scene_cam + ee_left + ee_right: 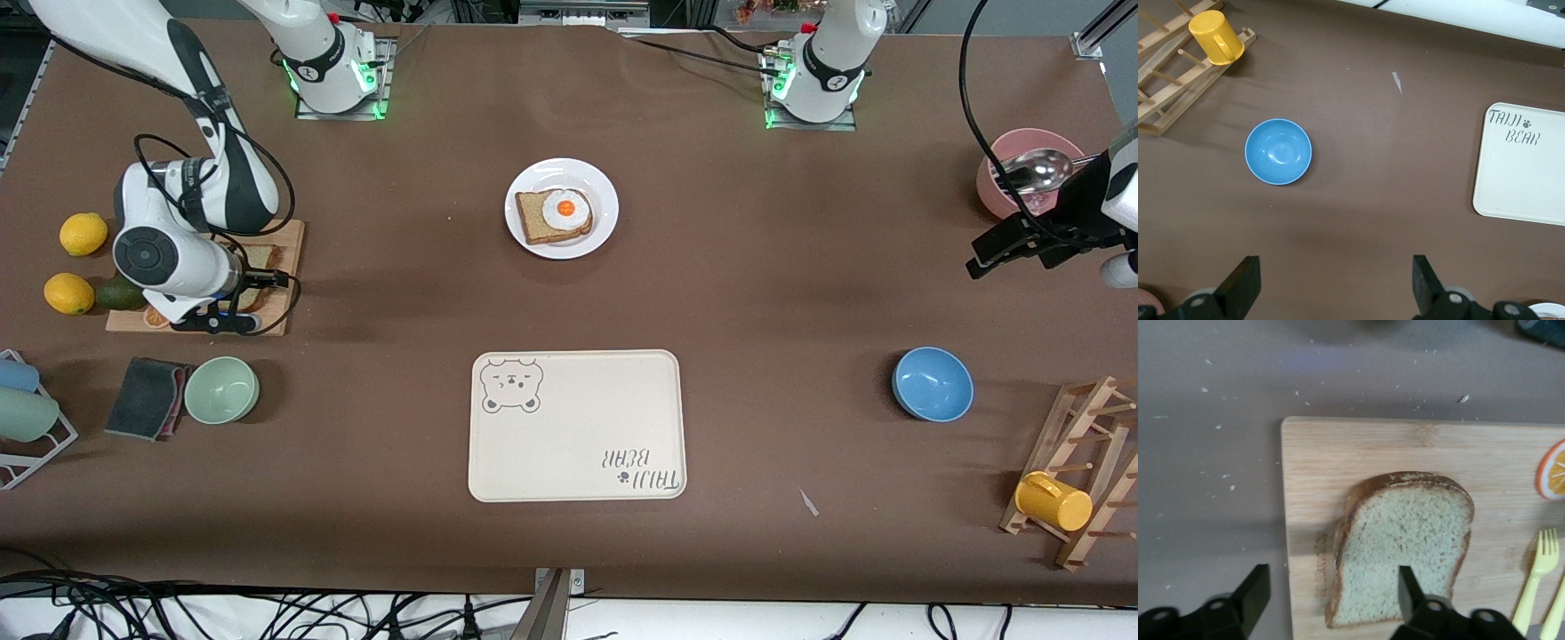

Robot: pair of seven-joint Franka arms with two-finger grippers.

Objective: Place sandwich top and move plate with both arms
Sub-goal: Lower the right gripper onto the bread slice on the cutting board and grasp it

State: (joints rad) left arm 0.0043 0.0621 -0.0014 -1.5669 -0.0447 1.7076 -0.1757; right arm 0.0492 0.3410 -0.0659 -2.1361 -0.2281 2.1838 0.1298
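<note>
The sandwich top (1405, 547), a light-tan slice with brown crust, lies flat on a wooden cutting board (1358, 447) toward the right arm's end of the table. In the front view the right arm hides most of the slice (260, 258). My right gripper (1333, 580) is open just above the slice, one finger over the bread and the other out past the board's edge; it also shows in the front view (218, 322). The white plate (605, 191) with the egg-topped bread (553, 215) sits mid-table near the bases. My left gripper (1335, 263) is open and empty over bare table, also seen in the front view (982, 258).
An orange slice (1553, 468) and a yellow fork (1535, 580) lie on the board. Two lemons (83, 234) and an avocado lie beside it. The bear-print tray (578, 425), a green bowl (221, 389), a blue bowl (932, 383), a pink bowl with a spoon (1022, 169) and a cup rack (1080, 471) also stand here.
</note>
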